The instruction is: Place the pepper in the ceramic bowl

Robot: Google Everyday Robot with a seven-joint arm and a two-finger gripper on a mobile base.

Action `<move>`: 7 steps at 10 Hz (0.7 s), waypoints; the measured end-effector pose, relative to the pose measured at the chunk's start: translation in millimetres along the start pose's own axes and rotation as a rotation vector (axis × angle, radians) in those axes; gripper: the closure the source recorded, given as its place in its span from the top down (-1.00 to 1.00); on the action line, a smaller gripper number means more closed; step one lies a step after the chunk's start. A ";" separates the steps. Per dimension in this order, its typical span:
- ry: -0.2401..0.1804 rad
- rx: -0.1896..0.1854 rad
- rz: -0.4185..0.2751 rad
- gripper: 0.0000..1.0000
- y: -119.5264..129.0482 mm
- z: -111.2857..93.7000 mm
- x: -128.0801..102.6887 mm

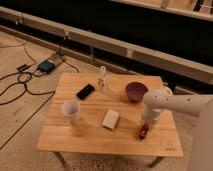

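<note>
pepper [143, 133] lay on the bench [90, 142], front right area, small dark red thing, long axis roughly toward the camera. not in the bowl yet. pincer [145, 125] sat right on top of it, pointing down from the white arm [172, 102] that reached in from the right edge. pincer was closed narrow, and it looked closed on the pepper's far end, though the contact itself was mostly hidden under the wrist. pepper looked to be resting on the wood, not lifted. ceramic bowl [136, 91], dark maroon, stood behind the pepper toward the back of the bench, near but apart from it, partly beside the arm's elbow, upright, and nothing could be seen inside it. further out: pale block [110, 119] left of the pepper near bench centre, white cup [71, 110] further left, black flat device [85, 91] and a small bottle [103, 78] back left. cables [22, 80] on the floor off to the left. step in hand, as judged: grasp just made, pick phase. next move called for a straight lift clear of the bench, then a short carry back over the bowl rim, then release low inside it. risk: small glossy pepper could slip out of a tip grip.
</note>
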 end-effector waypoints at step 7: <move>-0.087 0.073 -0.180 -1.00 72.3 -79.0 -65.7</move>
